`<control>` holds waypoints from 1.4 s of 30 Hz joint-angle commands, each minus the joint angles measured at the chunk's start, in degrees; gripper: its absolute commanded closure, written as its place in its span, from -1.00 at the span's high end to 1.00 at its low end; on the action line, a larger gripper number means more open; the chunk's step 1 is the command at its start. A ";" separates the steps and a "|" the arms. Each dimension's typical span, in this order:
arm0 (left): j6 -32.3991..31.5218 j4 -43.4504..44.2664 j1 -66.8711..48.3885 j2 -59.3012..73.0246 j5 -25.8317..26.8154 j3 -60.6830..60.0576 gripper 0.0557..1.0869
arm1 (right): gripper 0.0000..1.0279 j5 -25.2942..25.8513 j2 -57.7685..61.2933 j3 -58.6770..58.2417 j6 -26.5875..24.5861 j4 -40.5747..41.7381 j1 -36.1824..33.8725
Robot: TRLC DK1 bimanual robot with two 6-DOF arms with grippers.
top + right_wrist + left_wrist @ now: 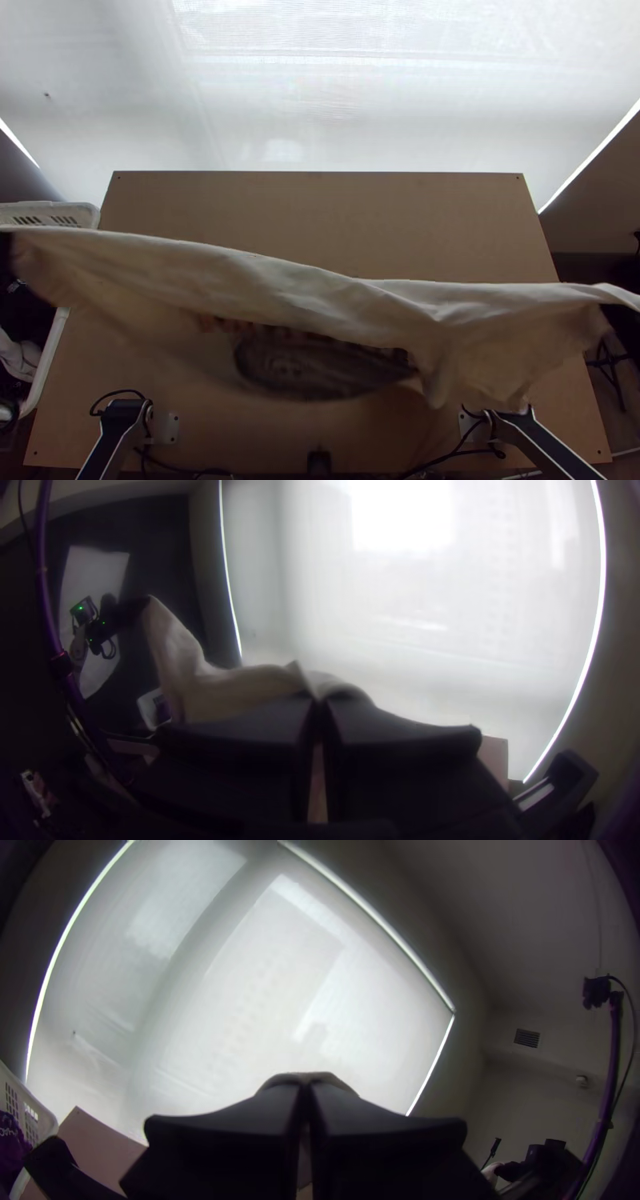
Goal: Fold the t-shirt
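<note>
The cream cloth t-shirt with a dark print (280,284) hangs above the light-brown wooden counter (320,212), its long axis spanning the counter from side to side. My left gripper (305,1085) and my right gripper (320,700) are pinched nearly together on its opposite ends, neither nearer, so laying it on the counter should need both lowering together.

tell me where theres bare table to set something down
Bare: the far part of the table, between its far edge and the shirt. Crowded: the middle, with the shirt over it, and the near edge, with arm bases and cables.
</note>
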 commanded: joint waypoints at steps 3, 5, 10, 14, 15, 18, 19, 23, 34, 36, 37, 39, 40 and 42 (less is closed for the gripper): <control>0.11 -5.99 -0.89 -2.70 -1.45 6.04 -0.93 | -0.94 1.17 -2.02 2.81 -0.39 -1.39 -0.73; 0.11 -6.34 -0.89 -2.35 -1.54 4.01 -0.93 | -0.94 0.99 -1.76 -0.35 -0.57 -0.77 -0.55; 3.54 -7.57 -1.16 -2.79 -1.19 -10.14 -0.93 | -0.94 0.82 -3.16 -19.43 -1.71 4.59 0.24; 4.33 -2.04 -1.42 -3.14 0.04 -25.08 -0.93 | -0.94 0.73 -3.60 -37.09 -3.38 11.97 0.41; 4.33 0.51 -1.51 -2.70 0.48 -28.77 -0.93 | -0.94 0.73 -3.34 -41.05 -3.73 15.14 0.33; 3.98 8.42 -1.42 0.11 1.54 -38.61 -0.93 | -0.94 0.82 -0.35 -48.96 -5.76 22.70 -0.82; 3.80 10.97 -1.60 1.70 1.63 -41.34 -0.93 | -0.94 0.73 1.06 -50.89 -6.81 24.81 -1.78; 3.36 20.46 -2.92 8.29 1.10 -48.19 -0.93 | -0.94 0.55 8.09 -55.02 -9.45 32.36 -5.04; 3.54 35.76 -2.39 31.84 -1.36 -44.33 -0.93 | -0.94 -1.03 30.76 -49.92 -11.56 45.72 -11.54; 3.54 36.81 -2.04 35.62 -1.54 -41.34 -0.93 | -0.94 -1.03 34.10 -46.50 -11.47 45.72 -12.24; 3.54 36.90 -1.95 37.64 -1.54 -39.76 -0.93 | -0.94 -1.03 35.68 -44.83 -11.38 45.81 -12.59; 3.54 37.43 -1.69 41.16 -1.54 -37.21 -0.93 | -0.94 -1.03 38.58 -42.19 -11.47 45.81 -13.03; 3.54 38.22 -1.69 42.83 -1.45 -36.24 -0.93 | -0.94 -1.03 39.99 -40.96 -11.38 45.90 -13.12; 3.54 38.66 -1.69 46.43 -1.63 -33.78 -0.93 | -0.94 -1.03 42.45 -38.41 -11.47 45.99 -13.47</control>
